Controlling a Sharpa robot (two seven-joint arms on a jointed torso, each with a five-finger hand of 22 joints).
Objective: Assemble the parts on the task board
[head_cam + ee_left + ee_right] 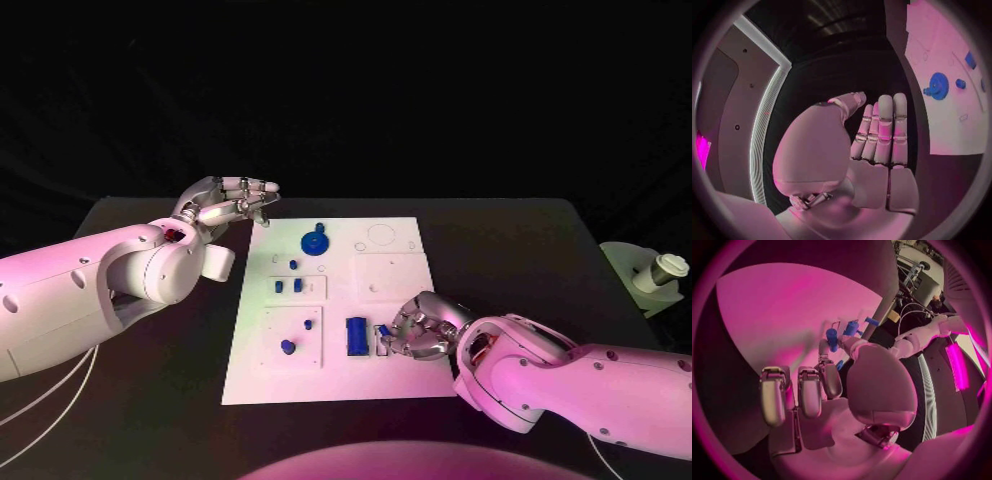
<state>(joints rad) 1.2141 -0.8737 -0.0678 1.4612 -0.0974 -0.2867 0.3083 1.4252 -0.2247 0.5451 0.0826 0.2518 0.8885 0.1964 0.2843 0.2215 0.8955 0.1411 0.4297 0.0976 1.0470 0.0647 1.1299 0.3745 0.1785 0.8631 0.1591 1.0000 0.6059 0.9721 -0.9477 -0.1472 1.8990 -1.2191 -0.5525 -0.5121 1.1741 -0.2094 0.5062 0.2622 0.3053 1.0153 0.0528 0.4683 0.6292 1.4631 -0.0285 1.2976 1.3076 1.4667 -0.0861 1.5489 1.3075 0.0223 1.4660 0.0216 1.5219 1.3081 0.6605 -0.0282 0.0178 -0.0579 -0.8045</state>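
Here we see the right hand (415, 328) low on the task board (389, 270), fingers curled beside the upright blue part (355, 335); whether it grips anything we cannot tell. The left hand (231, 203) hovers off the board's far left corner, fingers straight and together, holding nothing.

Black table (519, 250), pale stand holding a white cylinder (668, 268)

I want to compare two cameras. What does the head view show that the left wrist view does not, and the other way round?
Only the head view shows the right hand low on the white board, next to a long blue block, and a white object at the table's right edge. Only the left wrist view shows the left hand's palm side, fingers straight and together, holding nothing. Both show that hand off the board's far left corner and the round blue part on the board.
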